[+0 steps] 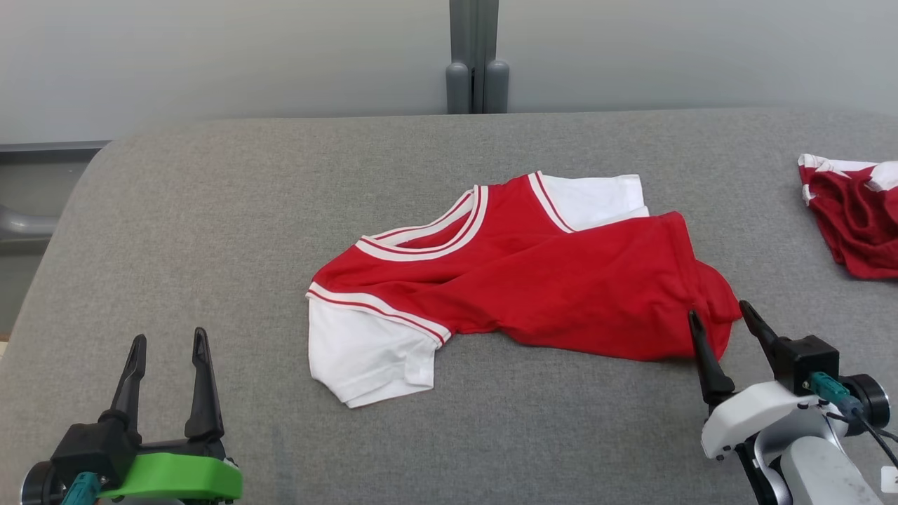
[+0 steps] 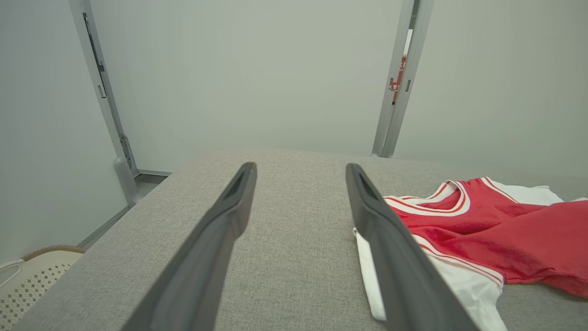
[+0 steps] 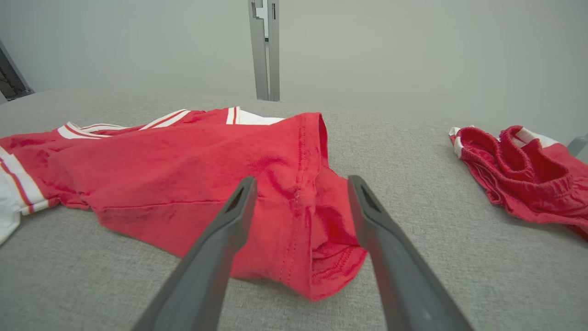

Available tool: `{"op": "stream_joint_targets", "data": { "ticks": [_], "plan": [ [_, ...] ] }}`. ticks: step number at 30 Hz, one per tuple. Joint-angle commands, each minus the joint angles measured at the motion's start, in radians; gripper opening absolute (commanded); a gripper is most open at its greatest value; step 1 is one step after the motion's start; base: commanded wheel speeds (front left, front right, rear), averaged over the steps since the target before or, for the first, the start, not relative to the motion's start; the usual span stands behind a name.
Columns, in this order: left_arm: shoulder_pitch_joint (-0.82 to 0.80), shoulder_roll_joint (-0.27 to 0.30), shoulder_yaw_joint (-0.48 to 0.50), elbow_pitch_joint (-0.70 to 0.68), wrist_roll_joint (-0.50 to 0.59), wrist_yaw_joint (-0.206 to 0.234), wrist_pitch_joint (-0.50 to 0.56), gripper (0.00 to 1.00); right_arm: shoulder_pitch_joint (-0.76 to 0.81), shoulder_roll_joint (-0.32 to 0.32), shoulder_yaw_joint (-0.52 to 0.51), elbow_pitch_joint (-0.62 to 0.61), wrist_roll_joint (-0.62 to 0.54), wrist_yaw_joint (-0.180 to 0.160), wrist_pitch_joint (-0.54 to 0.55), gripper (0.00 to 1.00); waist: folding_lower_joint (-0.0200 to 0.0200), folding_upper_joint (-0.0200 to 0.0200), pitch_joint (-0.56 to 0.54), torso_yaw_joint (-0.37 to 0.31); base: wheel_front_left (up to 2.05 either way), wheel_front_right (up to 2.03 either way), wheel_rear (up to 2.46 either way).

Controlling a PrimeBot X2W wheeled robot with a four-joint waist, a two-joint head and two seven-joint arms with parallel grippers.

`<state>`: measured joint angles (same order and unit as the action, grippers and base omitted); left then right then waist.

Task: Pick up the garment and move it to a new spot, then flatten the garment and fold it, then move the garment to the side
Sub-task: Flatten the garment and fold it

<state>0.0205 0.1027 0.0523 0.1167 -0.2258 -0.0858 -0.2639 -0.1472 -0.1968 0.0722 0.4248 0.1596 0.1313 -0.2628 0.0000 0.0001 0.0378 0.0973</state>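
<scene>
The red-and-white shirt (image 1: 519,280) lies crumpled in the middle of the grey table (image 1: 210,231). The right gripper (image 1: 720,308) is spread wide and holds nothing, its 2 fingers framing the shirt's bunched red hem corner. The left gripper (image 1: 170,335) is also spread wide and holds nothing, away from the shirt's white sleeve. Another red garment (image 1: 852,224) lies at the table's right edge.

Faced a pale grey-green wall (image 1: 210,56), split at twelve o'clock by a grey metal post (image 1: 474,49). Looked down on a broad table (image 1: 210,210) covered in grey woven fabric, rounded at its ten o'clock corner. Caught, in the left wrist view, grey floor (image 2: 144,184) and a cream perforated basket (image 2: 27,285) at seven o'clock. Lit softly, evenly.
</scene>
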Motion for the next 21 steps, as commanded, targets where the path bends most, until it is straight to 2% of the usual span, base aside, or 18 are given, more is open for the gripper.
{"op": "stream_joint_targets", "data": {
  "ticks": [1,10,11,12,13,18,21],
  "plan": [
    [-0.005,-0.008,0.005,0.001,0.015,-0.007,0.0,1.0,-0.033,-0.012,0.009,0.021,0.008,-0.001,-0.002,1.0,0.0,-0.0001,0.01,0.007,0.0,0.0,0.0],
    [-0.044,-0.028,0.008,0.017,0.03,-0.028,0.0,1.0,-0.152,-0.055,0.067,0.192,0.043,-0.001,0.005,1.0,0.0,-0.0001,0.055,0.048,0.0,0.0,0.0],
    [-0.047,-0.031,0.009,0.019,0.033,-0.029,0.0,1.0,-0.163,-0.058,0.075,0.212,0.053,-0.001,0.004,0.67,0.0,-0.0001,0.061,0.053,0.0,0.0,0.0],
    [-0.05,-0.033,0.01,0.02,0.034,-0.03,0.0,1.0,-0.171,-0.058,0.081,0.227,0.059,-0.001,0.004,0.41,0.0,-0.0001,0.064,0.055,0.0,0.0,0.0],
    [-0.054,-0.035,0.011,0.021,0.034,-0.032,0.0,1.0,-0.18,-0.058,0.089,0.244,0.066,-0.001,0.004,0.0,0.0,-0.0001,0.067,0.058,0.0,0.0,0.0],
    [-0.057,-0.041,0.019,0.029,0.04,-0.036,0.0,1.0,-0.212,-0.061,0.116,0.283,0.098,-0.001,-0.003,0.0,0.0,-0.0001,0.073,0.059,0.0,0.0,0.0],
    [-0.048,-0.043,0.028,0.033,0.043,-0.037,0.0,1.0,-0.205,-0.062,0.114,0.241,0.1,-0.001,-0.003,0.0,0.0,-0.0001,0.065,0.044,0.0,0.0,0.0]
  ]
}}
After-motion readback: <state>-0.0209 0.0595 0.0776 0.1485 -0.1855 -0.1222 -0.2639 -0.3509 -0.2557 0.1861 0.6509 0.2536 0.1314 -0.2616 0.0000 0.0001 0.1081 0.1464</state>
